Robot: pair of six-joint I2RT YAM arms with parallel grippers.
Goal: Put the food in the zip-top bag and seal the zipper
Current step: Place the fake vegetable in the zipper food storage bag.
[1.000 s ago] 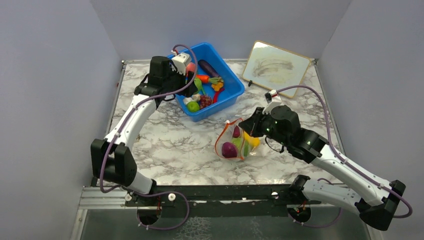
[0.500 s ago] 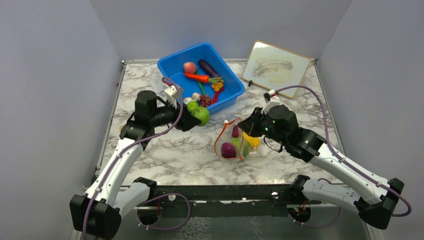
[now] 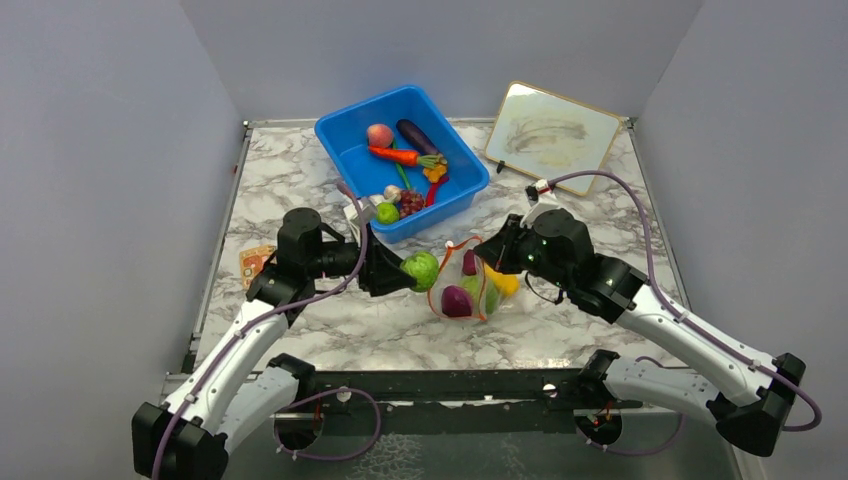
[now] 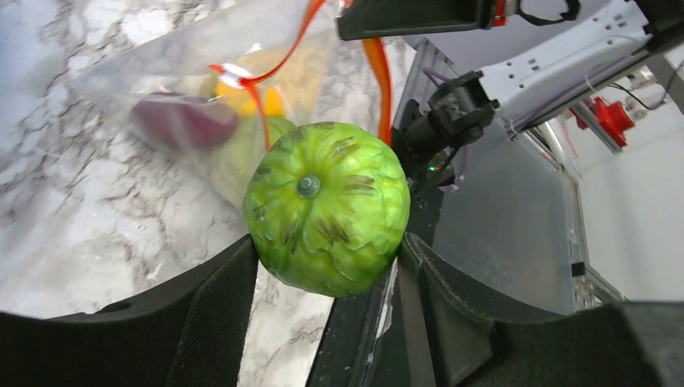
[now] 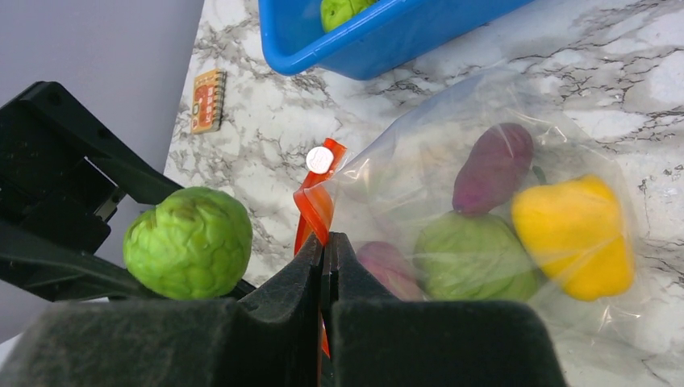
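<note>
My left gripper [image 3: 408,272] is shut on a green cabbage [image 3: 421,270], also in the left wrist view [image 4: 327,208] and the right wrist view [image 5: 188,242], held just left of the open mouth of the zip-top bag [image 3: 466,283]. My right gripper [image 3: 492,252] is shut on the bag's mouth edge at the red-orange zipper [image 5: 315,211], holding the mouth up. The clear bag [image 5: 500,201] holds a yellow pepper [image 5: 574,235], a green cabbage [image 5: 469,256] and purple pieces [image 5: 494,168]. The zipper also shows in the left wrist view [image 4: 377,76].
The blue bin [image 3: 345,148] at the back holds a peach [image 3: 379,135], eggplant [image 3: 416,136], carrot [image 3: 396,155], another green piece [image 3: 387,212] and other toys. A framed whiteboard [image 3: 552,135] lies at the back right. A small orange card [image 3: 253,262] lies at the left.
My left arm has drawn back from the blue bin carrying the green cabbage and moved right, up to the bag's mouth. My right gripper has stayed holding the bag.
</note>
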